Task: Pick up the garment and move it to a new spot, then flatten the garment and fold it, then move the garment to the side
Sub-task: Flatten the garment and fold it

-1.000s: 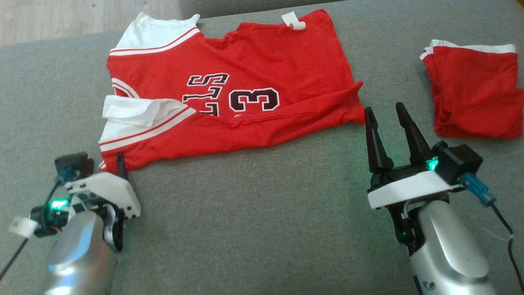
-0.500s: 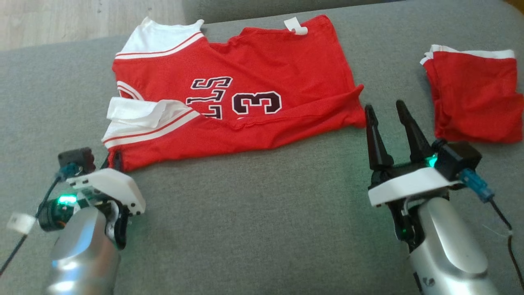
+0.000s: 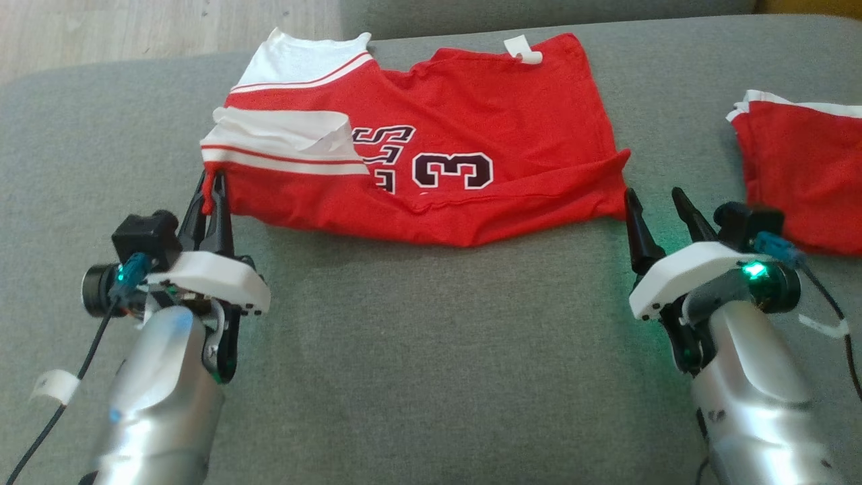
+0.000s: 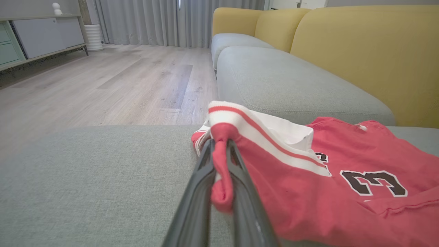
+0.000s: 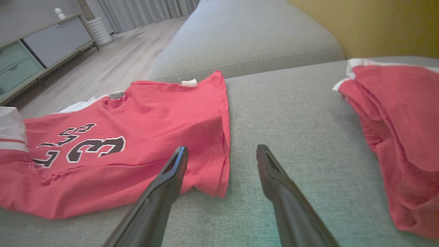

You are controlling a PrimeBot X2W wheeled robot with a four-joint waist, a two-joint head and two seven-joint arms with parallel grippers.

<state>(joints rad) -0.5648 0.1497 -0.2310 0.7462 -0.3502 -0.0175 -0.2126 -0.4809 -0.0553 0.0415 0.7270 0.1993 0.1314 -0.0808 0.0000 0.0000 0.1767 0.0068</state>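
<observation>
Your left pincer [image 4: 219, 145] is closed hard on the near left corner of the red basketball jersey with white striped sleeve bands and a dark number 3 [image 3: 471, 121]. A bunch of red cloth is nipped at the tips, and a lobe of it hangs back between the two dark fingers. From that grip the jersey spreads ahead and to the right of the pincer, lying print up on the grey woven sofa cushion [image 3: 431, 350]. One white sleeve band is folded over onto the chest just beyond the tips. Your right pincer [image 3: 653, 195] stands wide open with nothing in it, at the jersey's near right corner. In the right wrist view its left finger lies over the red hem and its right finger over bare cushion; you cannot tell from the pictures whether the left finger touches the cloth. Close on the right of that pincer lies a second, folded red cloth with a white edge [image 5: 394, 137]. It is apart from the jersey, with a strip of bare cushion between them running straight ahead of the open fingers. A small white label [image 3: 522, 52] sits on the jersey's far edge, ahead and left of the right pincer. Beyond the jersey another grey seat cushion [image 4: 291, 82] runs away from you under a mustard-yellow backrest [image 4: 360, 51]. Left of the left pincer, past the cushion's edge, is pale wooden floor [image 4: 103, 85], with a low grey cabinet [image 4: 44, 34] and grey curtains [image 4: 154, 20] far off.
</observation>
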